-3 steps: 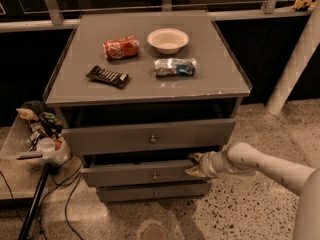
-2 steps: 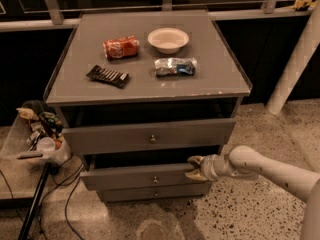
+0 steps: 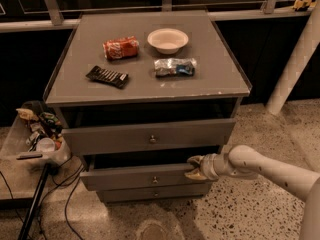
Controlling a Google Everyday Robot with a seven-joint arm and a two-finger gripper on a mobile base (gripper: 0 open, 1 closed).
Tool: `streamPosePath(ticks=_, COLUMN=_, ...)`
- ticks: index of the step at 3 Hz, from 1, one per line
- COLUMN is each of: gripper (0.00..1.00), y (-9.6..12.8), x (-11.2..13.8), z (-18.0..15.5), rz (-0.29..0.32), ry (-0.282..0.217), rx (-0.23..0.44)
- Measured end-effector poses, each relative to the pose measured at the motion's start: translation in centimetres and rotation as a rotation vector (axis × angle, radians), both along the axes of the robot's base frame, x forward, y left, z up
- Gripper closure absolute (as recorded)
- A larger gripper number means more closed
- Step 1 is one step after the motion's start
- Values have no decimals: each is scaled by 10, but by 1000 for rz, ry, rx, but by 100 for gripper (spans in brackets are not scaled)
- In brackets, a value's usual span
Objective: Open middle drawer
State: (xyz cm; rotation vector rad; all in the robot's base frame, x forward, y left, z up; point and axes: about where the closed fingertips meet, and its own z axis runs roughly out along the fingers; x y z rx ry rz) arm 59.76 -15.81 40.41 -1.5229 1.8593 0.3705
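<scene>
The middle drawer is a grey flat front with a small round knob. It sits between the taller top drawer and the short bottom drawer, and stands pulled out a little, with a dark gap above it. My gripper is at the right end of the middle drawer's top edge, reaching in from the right on the white arm. It is opening at that drawer's front edge.
On the cabinet top lie a red can, a white bowl, a dark snack bar and a silver-blue packet. A bin of clutter, a stand and cables are at the left. A white post stands at the right.
The middle drawer's front has slid out a little further toward the camera. My gripper has stayed on its right end and begun to open.
</scene>
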Motion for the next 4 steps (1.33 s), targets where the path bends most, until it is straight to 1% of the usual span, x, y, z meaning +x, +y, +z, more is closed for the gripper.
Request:
streamPosePath(ticks=2, gripper=11, y=0, x=0, z=0, rz=0, ry=0, rx=0)
streamPosePath(ticks=3, gripper=15, y=0, x=0, z=0, rz=0, ry=0, rx=0)
streamPosePath(ticks=4, gripper=38, y=-1, x=-18, z=-4, rz=17, ry=11, rx=10)
